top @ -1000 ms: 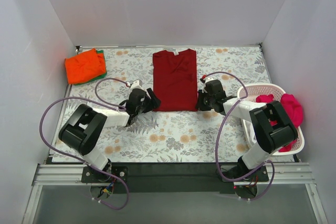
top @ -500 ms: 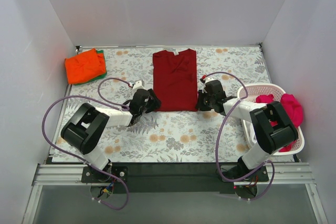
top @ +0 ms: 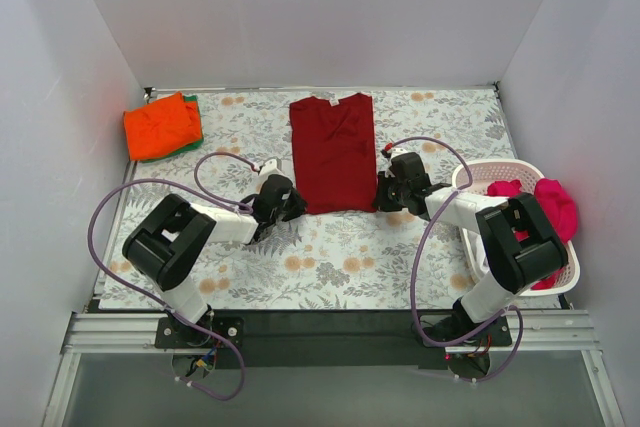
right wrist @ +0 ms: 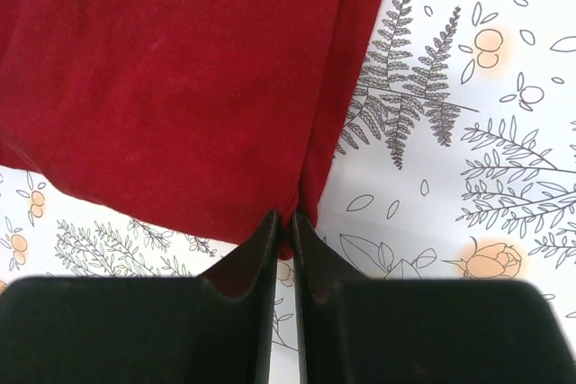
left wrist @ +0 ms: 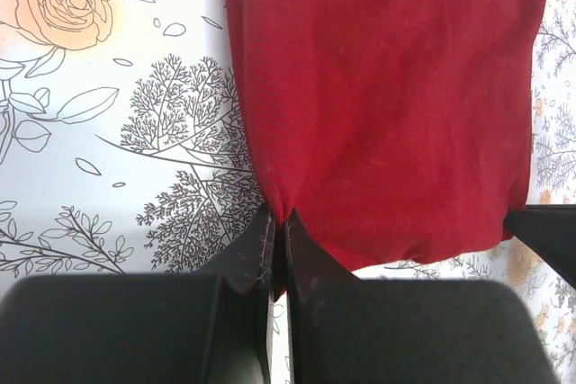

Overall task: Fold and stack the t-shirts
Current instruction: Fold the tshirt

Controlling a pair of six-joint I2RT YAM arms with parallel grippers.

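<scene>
A second ago the left hand [top: 291,203] stood open just left of the crimson t-shirt [top: 333,152]; now it has slid in and pinched shut on the shirt's near left hem corner, with the cloth caught between its closed fingers in the left wrist view [left wrist: 277,222]. The right hand [top: 386,192] has not moved and is clamped tight on the near right hem corner [right wrist: 281,222]. The shirt itself lies flat at the far middle of the tabletop [top: 340,257], collar away from the arms, its near left edge drawn in a little. The tabletop wears a pale cover printed with flowers, ferns and branches, and plain white walls [top: 320,17] close it in on three sides. There are two arms, one spread crimson shirt, one folded orange t-shirt [top: 160,125] lying on one green t-shirt [top: 199,130] at the far left corner, and one white basket [top: 490,165] at the right holding magenta-pink cloth [top: 552,203].
</scene>
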